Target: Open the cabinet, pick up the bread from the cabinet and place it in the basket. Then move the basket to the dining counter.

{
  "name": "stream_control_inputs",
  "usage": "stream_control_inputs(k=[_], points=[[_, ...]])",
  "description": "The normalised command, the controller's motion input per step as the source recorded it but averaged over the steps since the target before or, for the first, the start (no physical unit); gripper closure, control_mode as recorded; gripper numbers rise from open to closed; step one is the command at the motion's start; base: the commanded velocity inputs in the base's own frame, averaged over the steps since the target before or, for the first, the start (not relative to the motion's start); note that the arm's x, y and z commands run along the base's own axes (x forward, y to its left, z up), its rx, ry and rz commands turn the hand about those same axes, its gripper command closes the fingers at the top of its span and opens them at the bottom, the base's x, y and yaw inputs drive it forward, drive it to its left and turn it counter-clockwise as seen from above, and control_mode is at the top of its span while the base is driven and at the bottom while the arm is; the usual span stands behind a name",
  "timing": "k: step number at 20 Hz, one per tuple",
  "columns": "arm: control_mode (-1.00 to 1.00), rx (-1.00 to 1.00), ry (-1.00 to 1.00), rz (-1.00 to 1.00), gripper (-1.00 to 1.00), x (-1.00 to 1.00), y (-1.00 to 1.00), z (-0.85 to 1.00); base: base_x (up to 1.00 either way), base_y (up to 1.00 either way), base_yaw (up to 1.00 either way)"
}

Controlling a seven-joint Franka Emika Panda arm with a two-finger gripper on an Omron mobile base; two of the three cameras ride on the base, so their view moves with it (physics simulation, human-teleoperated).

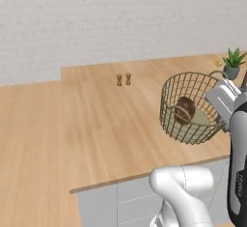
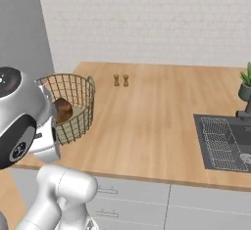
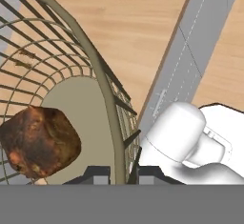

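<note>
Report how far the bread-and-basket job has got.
Done: the bread lies inside the basket. In hand: the pincer is closed on the basket's rim wire, holding it tilted over the dining counter. Left: set the basket down flat on that counter and let go.

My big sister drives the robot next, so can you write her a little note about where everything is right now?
Gripper: shut on the rim of the round tan-gold wire mesh basket, one finger inside the wall, one outside.
Bread: the small dark brown lump lies inside the basket on its pale bottom.
Basket: over the wide light wooden dining counter, near its front edge, tilted a little; whether it touches the top I cannot tell. The small brown shakers and the potted green plant stand farther back.
Done: bread in the basket, basket brought to the counter.
Left: set it flat, let go, pull the arm back.
</note>
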Motion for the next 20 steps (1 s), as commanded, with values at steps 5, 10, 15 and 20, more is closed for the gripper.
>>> stream_control_inputs(k=[5,10,15,20], points=[[1.00,0.00,0.00,0.00,1.00,0.00,0.00,0.00,0.24,-0.07,0.39],[-1.00,0.00,0.00,0.03,1.00,0.35,0.00,-0.03,0.29,-0.02,0.11],[-1.00,0.00,0.00,0.00,1.00,0.99,0.00,-0.37,0.00,0.00,0.00],[-1.00,0.00,0.01,0.00,1.00,1.00,-0.06,-0.50,0.00,0.00,0.00]])
